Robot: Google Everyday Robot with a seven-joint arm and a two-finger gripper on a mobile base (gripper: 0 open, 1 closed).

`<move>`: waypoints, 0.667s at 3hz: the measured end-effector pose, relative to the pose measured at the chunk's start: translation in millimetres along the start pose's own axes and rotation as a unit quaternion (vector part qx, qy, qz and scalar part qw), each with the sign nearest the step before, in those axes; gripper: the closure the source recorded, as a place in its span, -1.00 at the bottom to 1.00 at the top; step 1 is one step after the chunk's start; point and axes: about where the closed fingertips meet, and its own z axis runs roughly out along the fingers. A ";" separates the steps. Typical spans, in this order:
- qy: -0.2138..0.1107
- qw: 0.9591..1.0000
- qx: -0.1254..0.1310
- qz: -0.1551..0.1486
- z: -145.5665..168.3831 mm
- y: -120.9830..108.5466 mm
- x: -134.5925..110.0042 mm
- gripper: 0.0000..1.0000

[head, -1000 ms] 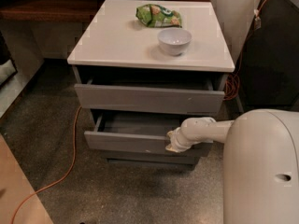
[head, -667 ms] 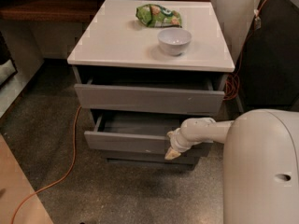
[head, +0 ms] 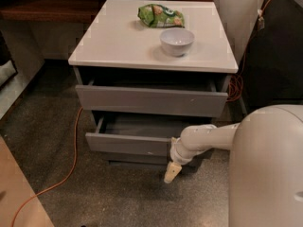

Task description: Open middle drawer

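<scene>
Middle drawer (head: 128,143): stands pulled out beneath the upper drawer (head: 151,100), grey interior exposed. Opening judged essentially done.
End effector (head: 172,172): hangs tip-down just beside the drawer front's lower right corner. It is fully open.
Remaining: backing clear.

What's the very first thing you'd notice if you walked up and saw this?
The big pale robot arm reaching in from the right catches the eye first. Its gripper points down near the floor, by the right end of the middle drawer, which is pulled out. Up on the cabinet's white top sit a white bowl and, behind it, a green snack bag.
</scene>
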 end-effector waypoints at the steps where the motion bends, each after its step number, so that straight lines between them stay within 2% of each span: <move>1: -0.004 1.000 -0.001 0.000 -19.5 5.2 -11.0 -1.00; 2: -0.044 0.999 0.002 0.011 -29.2 -6.8 -16.8 -1.00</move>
